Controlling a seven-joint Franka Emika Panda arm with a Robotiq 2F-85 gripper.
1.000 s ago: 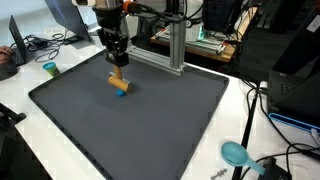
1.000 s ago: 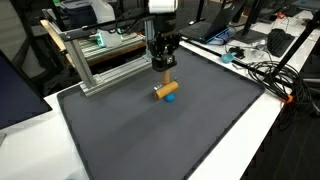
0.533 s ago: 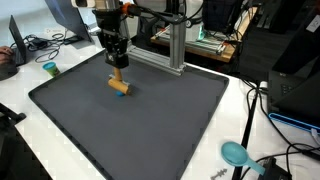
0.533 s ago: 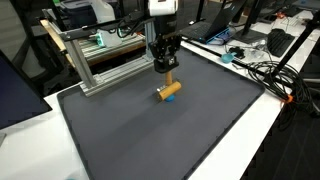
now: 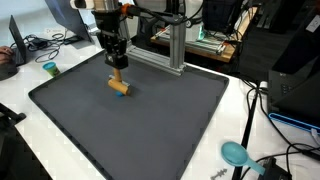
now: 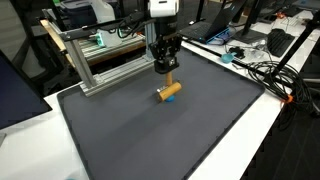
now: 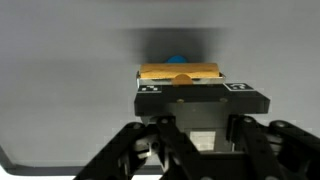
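My gripper (image 5: 117, 68) (image 6: 166, 72) points down over the back part of the dark grey mat (image 5: 150, 120) (image 6: 180, 135), shut on a small wooden piece over a blue lump. The piece hangs just below the fingers, close to the mat. Whether it touches the mat cannot be told. In the wrist view the wooden piece (image 7: 180, 72) lies crosswise just beyond the gripper (image 7: 180, 84), with the blue lump (image 7: 178, 60) behind it. The fingertips are hidden by the gripper's black body.
An aluminium frame (image 5: 175, 45) (image 6: 100, 60) stands along the mat's back edge. A teal cup (image 5: 50, 69) sits on the white table beside the mat. A teal round object (image 5: 235, 153) and cables (image 6: 265, 70) lie off the mat's other side.
The wooden piece sits a touch lower than a second ago, so that less of the blue lump shows. The gripper stays shut in about the same spot.
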